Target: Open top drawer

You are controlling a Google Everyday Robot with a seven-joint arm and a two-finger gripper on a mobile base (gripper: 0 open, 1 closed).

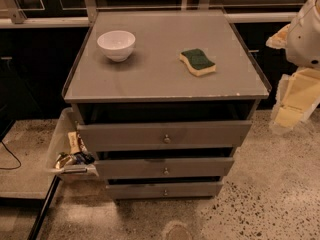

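Note:
The grey cabinet (165,79) has three flat drawer fronts, each with a small round knob. The top drawer (125,135) is the widest front, with its knob (166,139) at centre. A dark gap shows between this front and the cabinet top. My gripper (292,101) is at the right edge of the view, beside the cabinet's right side and well higher than the top drawer. It is well right of the knob and touches nothing.
A white bowl (116,45) and a green-and-yellow sponge (197,62) sit on the cabinet top. The middle drawer (200,167) and bottom drawer (135,190) are below. A pale bin (62,134) with snack packets stands at the cabinet's left. A black pole (42,209) leans on the floor.

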